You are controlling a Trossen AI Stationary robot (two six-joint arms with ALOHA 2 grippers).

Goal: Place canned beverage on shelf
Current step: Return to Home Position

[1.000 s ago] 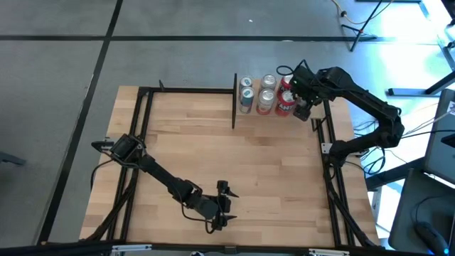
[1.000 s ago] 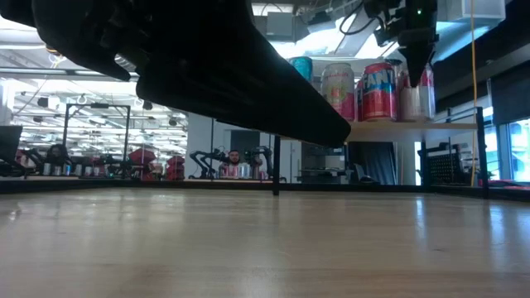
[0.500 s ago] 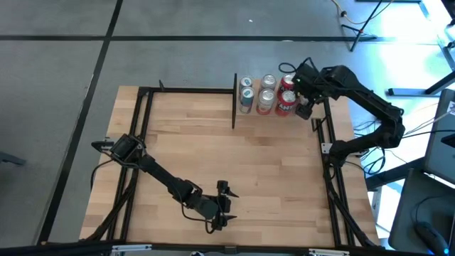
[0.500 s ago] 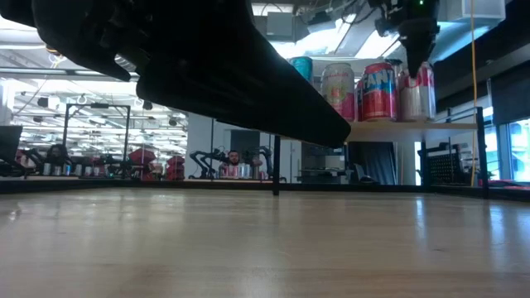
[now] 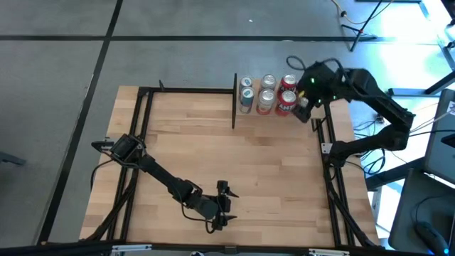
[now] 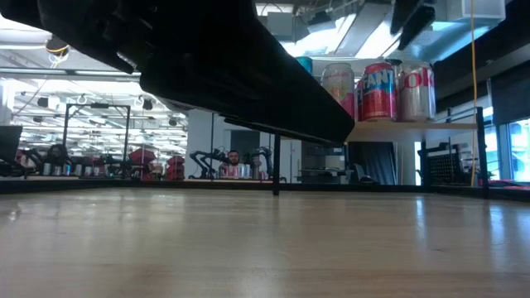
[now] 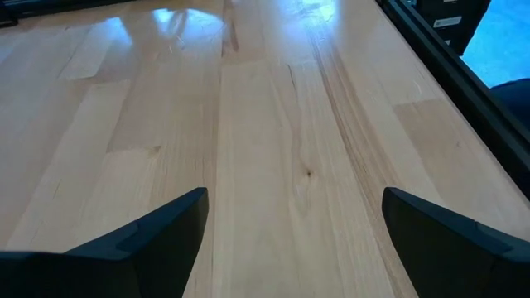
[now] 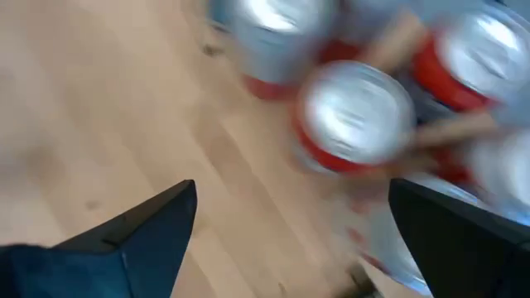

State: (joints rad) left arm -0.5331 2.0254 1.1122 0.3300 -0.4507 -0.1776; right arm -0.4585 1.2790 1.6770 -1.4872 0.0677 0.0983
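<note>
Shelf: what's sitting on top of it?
Eight upright cans in two rows of four stand on the shelf. The low view shows only four; the rest sit behind the left arm or other cans.

Your right gripper [image 5: 304, 105] hangs open, upper right. Your left gripper [image 5: 222, 206] rests open, lower centre.
</note>
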